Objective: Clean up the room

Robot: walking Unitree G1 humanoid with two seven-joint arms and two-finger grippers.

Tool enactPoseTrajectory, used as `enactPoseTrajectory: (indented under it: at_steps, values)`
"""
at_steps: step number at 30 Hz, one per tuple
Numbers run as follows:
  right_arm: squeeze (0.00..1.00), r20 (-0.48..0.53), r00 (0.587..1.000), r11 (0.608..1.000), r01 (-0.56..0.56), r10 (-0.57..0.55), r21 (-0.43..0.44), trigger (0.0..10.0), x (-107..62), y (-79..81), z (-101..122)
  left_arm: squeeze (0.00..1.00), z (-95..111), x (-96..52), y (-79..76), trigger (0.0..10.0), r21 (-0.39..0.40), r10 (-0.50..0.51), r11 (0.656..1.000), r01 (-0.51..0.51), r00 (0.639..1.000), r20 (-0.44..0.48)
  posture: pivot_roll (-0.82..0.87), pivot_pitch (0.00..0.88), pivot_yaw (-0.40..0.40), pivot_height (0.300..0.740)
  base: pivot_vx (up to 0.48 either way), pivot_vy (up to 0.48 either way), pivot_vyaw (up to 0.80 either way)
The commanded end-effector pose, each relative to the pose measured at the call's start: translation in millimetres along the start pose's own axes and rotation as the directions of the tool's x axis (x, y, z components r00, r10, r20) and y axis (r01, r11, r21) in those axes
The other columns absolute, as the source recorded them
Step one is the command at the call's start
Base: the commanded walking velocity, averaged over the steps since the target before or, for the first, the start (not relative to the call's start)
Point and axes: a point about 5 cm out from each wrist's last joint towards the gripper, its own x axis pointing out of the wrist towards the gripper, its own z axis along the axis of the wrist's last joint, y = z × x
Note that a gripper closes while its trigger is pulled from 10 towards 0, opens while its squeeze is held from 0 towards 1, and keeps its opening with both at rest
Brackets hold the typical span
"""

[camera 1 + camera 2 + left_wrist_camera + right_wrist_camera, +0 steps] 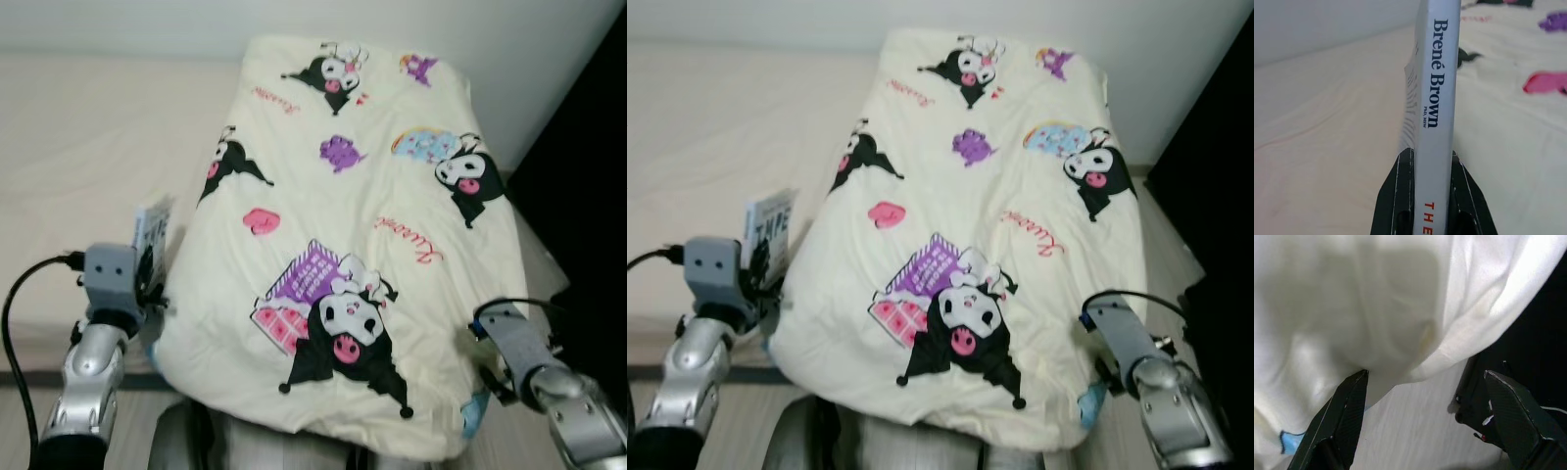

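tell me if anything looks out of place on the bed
The quilt lies spread out mostly flat, its near end spilling off the bed edge. The left hand holds a book upright beside it. The right hand is open under the overhang.

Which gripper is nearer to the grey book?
Left. The left gripper is shut on the grey book; the open right gripper is across the quilt, at its other edge.
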Motion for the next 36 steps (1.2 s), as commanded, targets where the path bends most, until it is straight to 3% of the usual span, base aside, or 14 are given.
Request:
enactPoseTrajectory:
  at_steps: [1,7,8,9,19,25,30,33,36]
  values:
    - [0.0,0.015,1.0,0.998,0.024,-0.025,0.059,10.0,4.6,1.0,-5,0.0,-35,-21.0,0.3,10.0,0.046,-0.012,0.999,0.019,0.988,-0.153,-0.11,0.214,-0.025,0.561,0.0,0.0,0.0]
    - [0.0,0.016,0.999,0.995,0.035,-0.037,0.098,10.0,8.8,4.6,-7,0.0,-42,-25.5,4.6,10.0,0.067,0.01,0.998,0.001,0.986,-0.164,-0.11,0.213,-0.026,0.561,0.0,0.0,0.0]
    - [0.0,0.017,0.999,0.994,0.043,-0.045,0.099,1.6,10.3,4.6,-8,0.0,-42,-25.5,6.4,10.0,0.072,0.016,0.997,-0.005,0.987,-0.161,-0.1,0.214,-0.027,0.561,0.0,0.0,0.0]
    - [0.0,0.023,0.999,0.995,0.044,-0.046,0.095,0.0,12.0,4.7,-8,0.0,-42,-25.2,8.0,10.0,0.076,0.022,0.997,-0.01,0.987,-0.158,-0.1,0.212,-0.024,0.561,0.0,0.0,0.0]
    - [0.0,0.071,0.994,0.995,0.073,-0.078,0.07,0.0,17.4,-0.9,-7,0.0,-38,-21.3,8.2,10.0,0.096,0.016,0.995,-0.004,0.992,-0.126,-0.1,0.212,-0.022,0.561,0.0,0.0,0.0]
    - [0.0,0.083,0.99,0.992,0.109,-0.114,0.062,0.0,16.4,-12.4,-10,0.0,-37,-19.9,7.4,10.0,0.104,0.013,0.995,-0.001,0.994,-0.112,-0.11,0.213,-0.02,0.561,0.0,0.0,0.0]
    - [0.0,0.076,0.976,0.978,0.201,-0.205,0.051,0.0,10.9,-39.7,-13,0.0,-34,-16.3,6.8,10.0,0.114,0.004,0.993,0.006,0.996,-0.092,-0.11,0.214,-0.021,0.561,0.0,0.0,0.0]
    - [0.0,0.069,0.973,0.975,0.219,-0.222,0.049,0.0,9.2,-44.9,-14,0.0,-34,-15.9,6.9,10.0,0.116,0.003,0.993,0.007,0.996,-0.089,-0.11,0.215,-0.02,0.561,0.0,0.0,0.0]
    - [0.0,0.043,0.96,0.96,0.274,-0.276,0.05,0.0,1.9,-64.4,-19,0.0,-34,-15.2,7.1,10.0,0.118,0.003,0.993,0.007,0.996,-0.084,-0.12,0.213,-0.022,0.561,0.0,0.0,0.0]
